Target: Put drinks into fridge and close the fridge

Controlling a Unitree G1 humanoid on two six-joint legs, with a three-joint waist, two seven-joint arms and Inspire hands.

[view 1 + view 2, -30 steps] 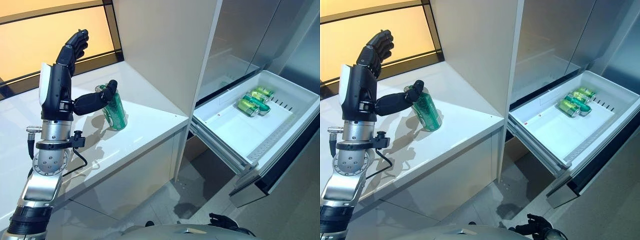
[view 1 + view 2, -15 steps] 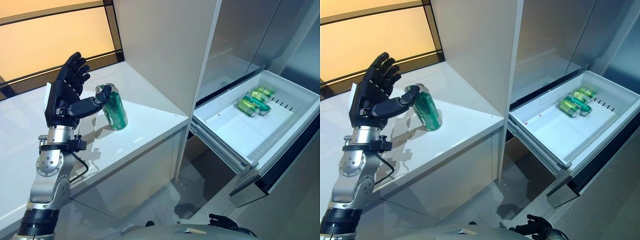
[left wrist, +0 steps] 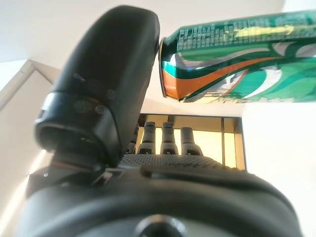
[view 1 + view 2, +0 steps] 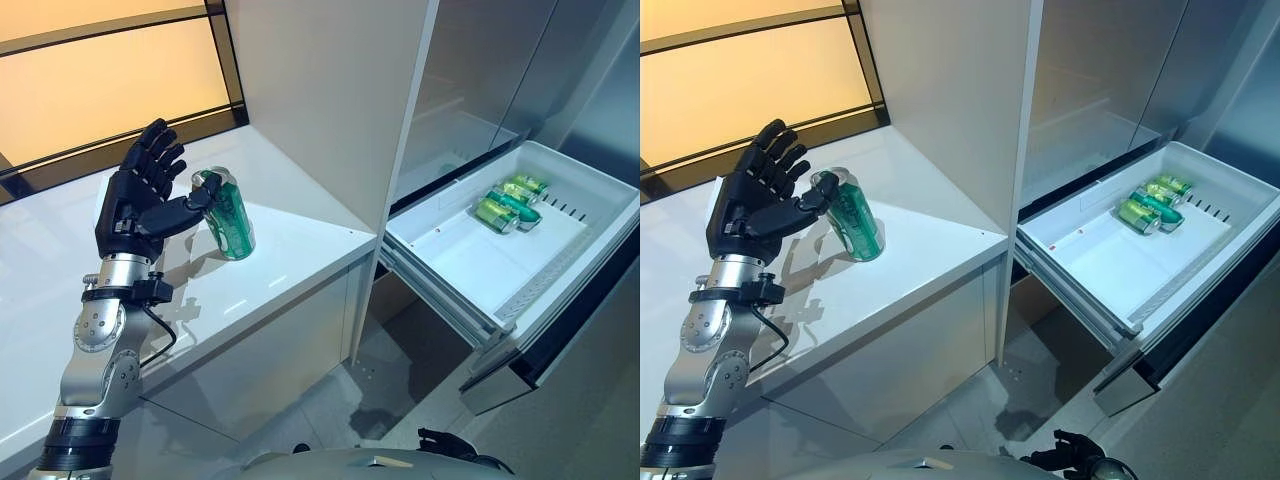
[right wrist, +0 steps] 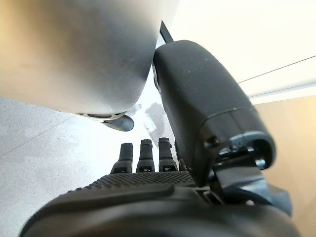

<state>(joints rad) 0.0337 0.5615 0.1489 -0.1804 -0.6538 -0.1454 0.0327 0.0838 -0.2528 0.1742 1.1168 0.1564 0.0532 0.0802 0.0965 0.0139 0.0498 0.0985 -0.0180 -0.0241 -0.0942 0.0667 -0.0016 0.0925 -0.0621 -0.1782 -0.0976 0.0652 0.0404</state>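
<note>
A green can (image 4: 228,215) stands on the white counter (image 4: 290,250). My left hand (image 4: 140,200) is beside it on its left, open, fingers spread upward. The thumb tip touches the can's top rim. In the left wrist view the thumb (image 3: 103,89) lies against the can's top end (image 3: 227,59), with the fingers (image 3: 163,138) straight and off the can. The fridge drawer (image 4: 480,325) is pulled open at the right, with green cans (image 4: 510,200) lying at its far end. My right hand (image 5: 148,197) hangs low, open and empty; it also shows in the left eye view (image 4: 445,440).
A tall white cabinet wall (image 4: 330,100) stands between the counter and the fridge. The grey fridge door (image 4: 480,60) rises above the open drawer. A dark-framed window (image 4: 100,80) runs behind the counter. The drawer juts out over the floor (image 4: 400,380).
My left hand has come down and turned, from fingers raised high to fingers spread beside the can. The thumb stays at the can's top. The can has not moved.
</note>
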